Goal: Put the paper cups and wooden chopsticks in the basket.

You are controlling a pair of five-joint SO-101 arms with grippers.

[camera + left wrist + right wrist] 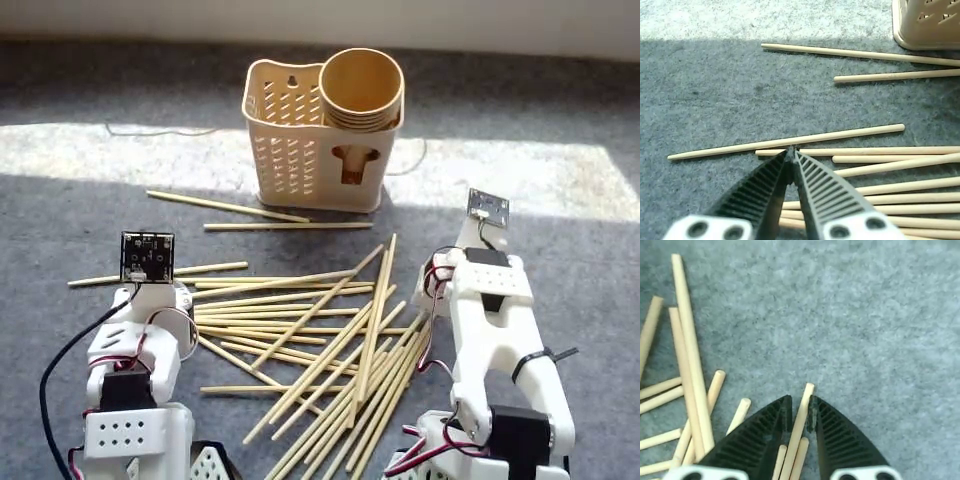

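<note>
Paper cups are stacked inside the basket, at one end, so that half of the task is judged done. The chopsticks are spread over the carpet between the two arms, crossed and overlapping. Two loose chopsticks are lying just in front of the basket.

Left gripper: fingers are clenched tip to tip and nothing is held. The tips are just beside a single chopstick at the pile's edge.

Right gripper: fingers are still partly open around one chopstick, which runs lengthwise between them with its end poking just past the tips. Other sticks are seen beside it. It is still lying on the carpet.

Step in hand, as judged: that one stick is to be carried to the basket.
- The grip would be along the stick, not across it, so slip and swing should be expected. If droop is seen, a regrasp across the middle is preferred.
- The stick should be raised straight up first, so neighbours are not dragged.
- Over the basket it should be tipped upright and aimed at the free side beside the cups, not onto the stack.
- The fingers should be released only once the lower end is inside the rim.
</note>
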